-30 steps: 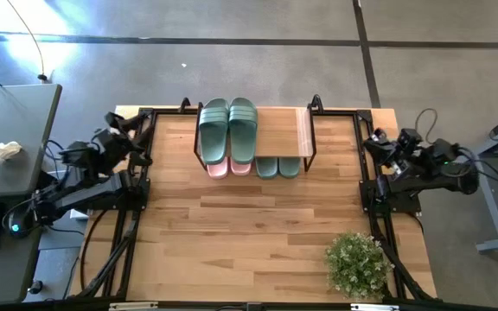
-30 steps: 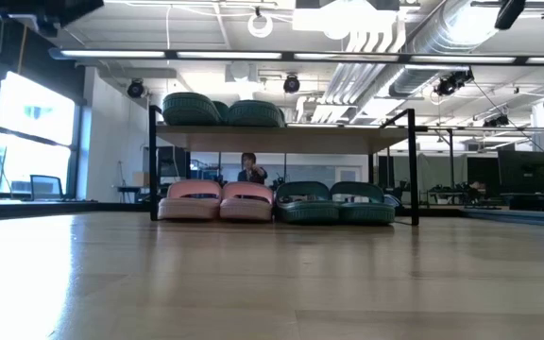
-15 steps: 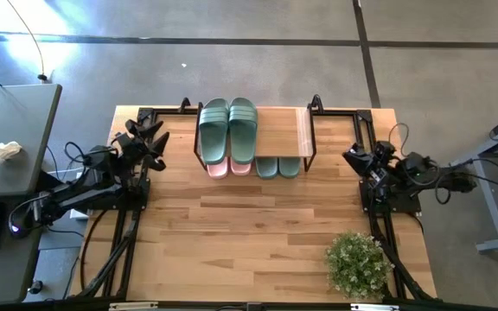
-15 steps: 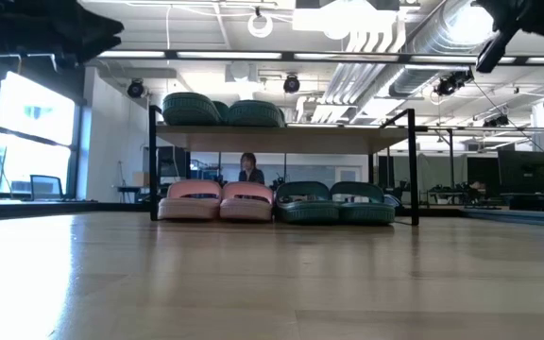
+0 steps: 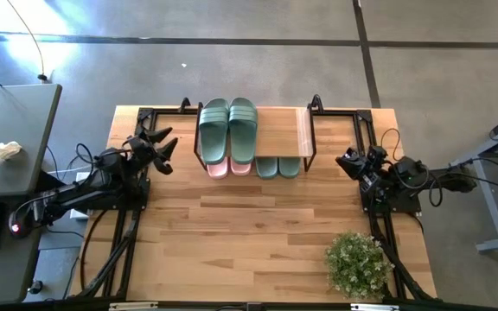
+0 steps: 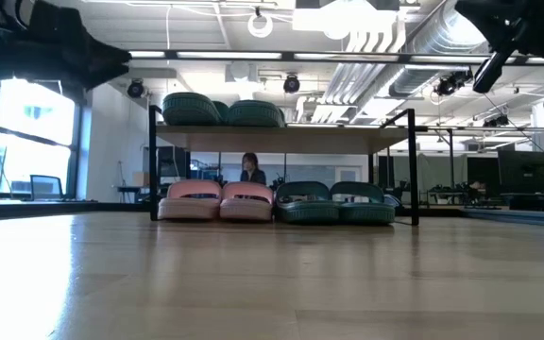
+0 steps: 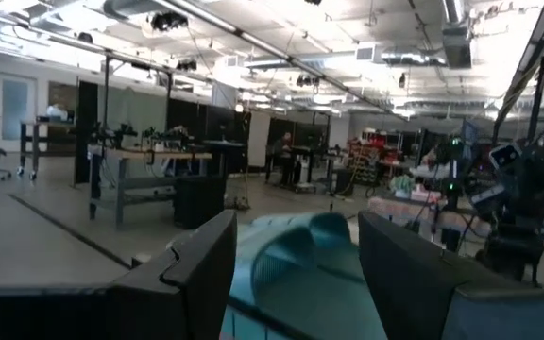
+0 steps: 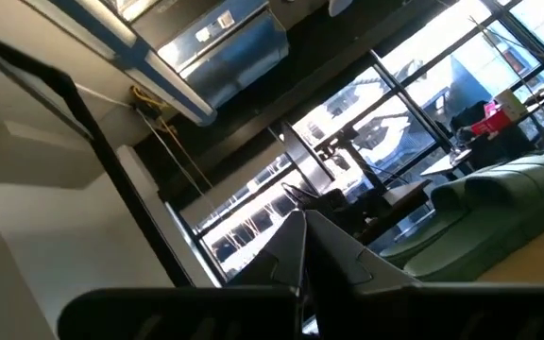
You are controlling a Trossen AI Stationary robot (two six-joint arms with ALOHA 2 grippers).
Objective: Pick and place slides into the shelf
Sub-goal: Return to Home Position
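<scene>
The shelf (image 5: 284,130) stands at the far edge of the counter (image 5: 258,233), between the two arms. All six slides are stowed with their long axes running from the counter's near side to its far side.

One green pair (image 5: 214,130) lies side by side on the left part of the top plank. Its straps sit toward the far end, so the toes point away from the middle of the counter. Under the plank, the pink pair (image 5: 218,168) sits directly below that green pair, and the second green pair (image 5: 267,167) is just beside it. Only the near ends of these two pairs poke out in the high view. The low view shows all four in a row on the lower level.

The left gripper (image 5: 158,145) hovers over the counter's left edge. Its fingers (image 7: 196,274) are half open and hold nothing, and the top green pair lies ahead of the fingertips. The right gripper (image 5: 347,161) hangs at the counter's right edge, well apart from the shelf. Its fingers (image 8: 333,255) are pressed together at the tips and carry nothing, and a green slide shows beyond them.
</scene>
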